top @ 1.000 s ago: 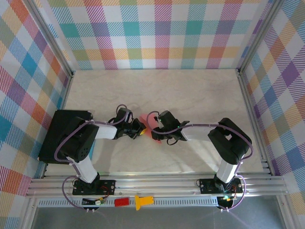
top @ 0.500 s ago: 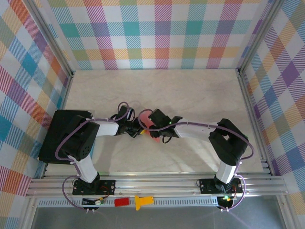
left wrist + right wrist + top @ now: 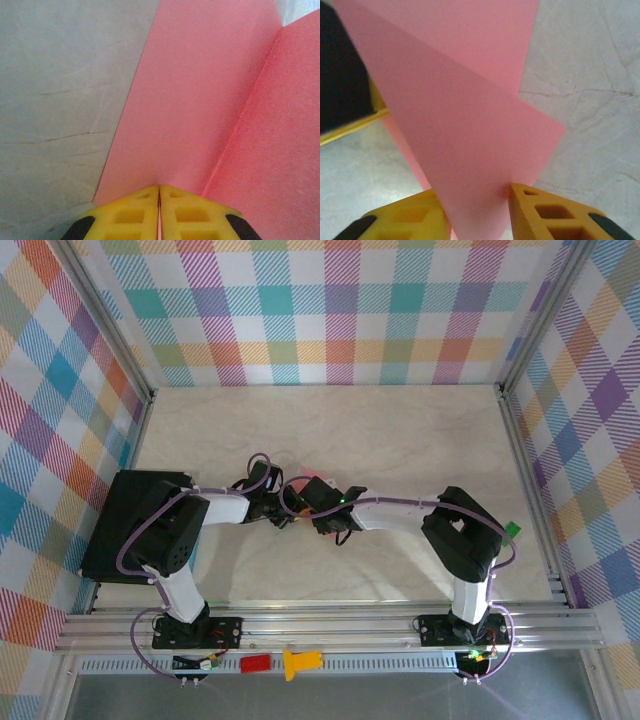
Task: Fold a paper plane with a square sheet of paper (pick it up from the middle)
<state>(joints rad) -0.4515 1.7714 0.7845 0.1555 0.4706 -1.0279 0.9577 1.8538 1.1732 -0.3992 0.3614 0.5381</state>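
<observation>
Left gripper (image 3: 159, 194): yellow fingers pressed together, pinching edge of pink paper sheet (image 3: 195, 90); crease running up and right from fingertips. Right gripper (image 3: 474, 197): fingers (image 3: 545, 212) parted, folded flap of sheet standing between them, over marble table (image 3: 590, 75).

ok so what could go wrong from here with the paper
1. The left claw is shut on the pink paper near its edge; a pull might slip or tear it.
2. The right claw has a raised flap between its parted fingers; closing off-line could crease it crooked.
3. The claws sit close together and might bump.
</observation>
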